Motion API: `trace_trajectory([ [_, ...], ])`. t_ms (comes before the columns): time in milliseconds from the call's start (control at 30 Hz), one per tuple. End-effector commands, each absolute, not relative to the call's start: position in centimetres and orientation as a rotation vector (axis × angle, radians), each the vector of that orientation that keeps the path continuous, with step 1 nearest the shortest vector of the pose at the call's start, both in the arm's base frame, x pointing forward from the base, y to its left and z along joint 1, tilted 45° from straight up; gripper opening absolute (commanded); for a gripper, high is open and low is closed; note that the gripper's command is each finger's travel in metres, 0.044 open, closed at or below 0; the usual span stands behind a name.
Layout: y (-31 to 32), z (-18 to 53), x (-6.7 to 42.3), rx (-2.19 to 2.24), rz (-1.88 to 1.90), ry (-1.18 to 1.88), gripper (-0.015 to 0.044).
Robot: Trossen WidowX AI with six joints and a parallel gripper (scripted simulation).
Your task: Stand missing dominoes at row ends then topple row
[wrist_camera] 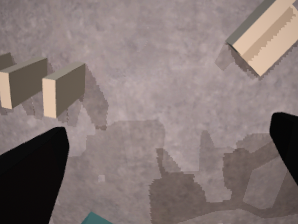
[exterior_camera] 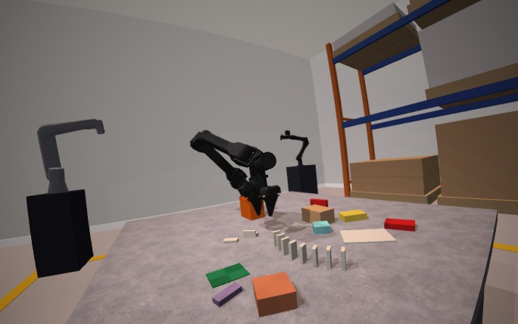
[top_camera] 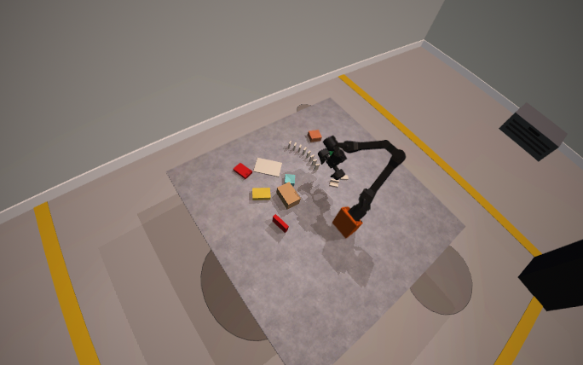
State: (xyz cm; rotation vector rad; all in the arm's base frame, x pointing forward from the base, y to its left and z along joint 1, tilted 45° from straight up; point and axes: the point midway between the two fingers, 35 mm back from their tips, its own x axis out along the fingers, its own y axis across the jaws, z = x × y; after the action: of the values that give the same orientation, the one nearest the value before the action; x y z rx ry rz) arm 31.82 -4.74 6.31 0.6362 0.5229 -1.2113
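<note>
Eight standing dominoes (exterior_camera: 302,253), two lying dominoes (exterior_camera: 249,232), two red blocks (exterior_camera: 399,224).

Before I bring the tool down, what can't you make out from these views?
- Top view: the arm covers the green and purple blocks and one loose domino.
- Wrist view: loose domino cut off by the right edge; the row by the left.
- Exterior view: tool height above the table is unclear.
</note>
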Motion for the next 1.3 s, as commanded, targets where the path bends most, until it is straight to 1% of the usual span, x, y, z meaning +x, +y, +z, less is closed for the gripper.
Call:
trace_trajectory([
  [0,-9.7,10.3,30.4,0.819,-1.356,0.408,0.0440],
  [133,-14.7,14.7,27.2,1.002,-1.501,0.252,0.0440],
  [200,-15.5,15.4,26.5,1.033,-1.525,0.222,0.0440],
  [367,-15.8,14.8,26.3,1.033,-1.525,0.223,0.0440],
  [600,-19.8,10.8,26.9,1.030,-1.525,0.220,0.0440],
  [1233,-21.0,9.6,26.7,1.028,-1.525,0.219,0.0440],
  [1267,-21.0,9.6,26.7,1.028,-1.525,0.219,0.0414],
])
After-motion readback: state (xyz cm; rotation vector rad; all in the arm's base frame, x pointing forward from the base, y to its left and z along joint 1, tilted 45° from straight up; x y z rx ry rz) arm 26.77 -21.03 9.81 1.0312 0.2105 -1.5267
